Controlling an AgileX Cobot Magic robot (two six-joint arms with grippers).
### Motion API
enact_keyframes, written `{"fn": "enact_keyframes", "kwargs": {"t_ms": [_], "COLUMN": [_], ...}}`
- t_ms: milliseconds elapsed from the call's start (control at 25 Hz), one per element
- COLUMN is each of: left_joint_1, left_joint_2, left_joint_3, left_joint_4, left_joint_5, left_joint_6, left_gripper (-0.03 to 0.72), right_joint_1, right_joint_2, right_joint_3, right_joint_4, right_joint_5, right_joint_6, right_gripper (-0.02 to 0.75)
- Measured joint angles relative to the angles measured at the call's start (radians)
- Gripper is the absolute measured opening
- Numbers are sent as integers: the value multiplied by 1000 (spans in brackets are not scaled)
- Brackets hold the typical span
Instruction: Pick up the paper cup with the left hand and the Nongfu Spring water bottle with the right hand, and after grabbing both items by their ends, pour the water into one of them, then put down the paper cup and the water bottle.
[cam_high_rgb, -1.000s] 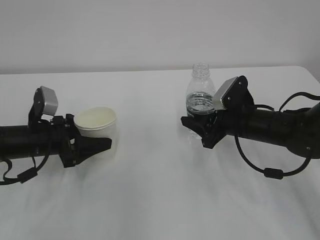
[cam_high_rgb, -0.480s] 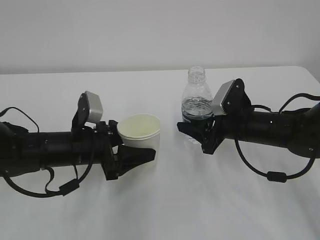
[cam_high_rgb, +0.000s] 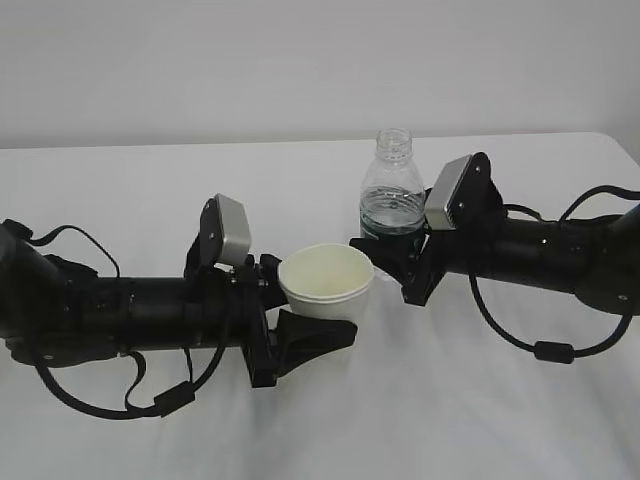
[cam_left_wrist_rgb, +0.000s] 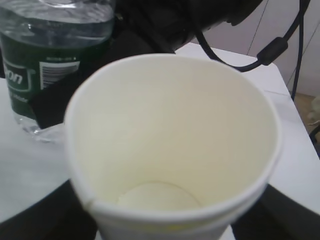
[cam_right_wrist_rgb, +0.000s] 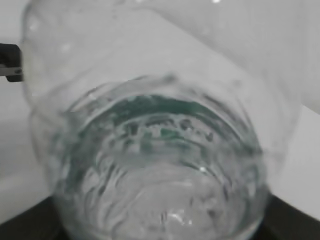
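White desk (cam_high_rgb: 300, 430) and a pale wall frame both arms. Left claw (cam_high_rgb: 300, 335) is clamped around the lower part of the paper cup (cam_high_rgb: 326, 281), held upright with its cream inside empty. Right claw (cam_high_rgb: 392, 258) grips the Nongfu Spring water bottle (cam_high_rgb: 392, 195) at its green label band; it stands upright, capless, with water (cam_right_wrist_rgb: 160, 200) inside, just right of the cup and behind it.
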Motion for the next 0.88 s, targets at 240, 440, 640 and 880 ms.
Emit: {"fn": "enact_keyframes", "kwargs": {"t_ms": [240, 440, 640, 880], "left_joint_1": [-32, -84, -113, -121], "left_joint_2": [0, 0, 0, 0], "left_joint_3": [0, -1, -1, -1], "left_joint_4": [-4, -28, -43, -92], "left_joint_5": [0, 0, 0, 0], "left_joint_6": [0, 0, 2, 38], "left_gripper": [516, 516, 516, 516], "right_joint_1": [0, 0, 0, 0], "right_joint_2": [-56, -70, -70, -70], "right_joint_3": [0, 0, 0, 0], "right_joint_4": [-4, -4, -4, -4], "right_joint_5": [-2, -5, -5, -8], "right_joint_6": [-37, -95, -159, -254], "right_gripper": [467, 467, 467, 467]}}
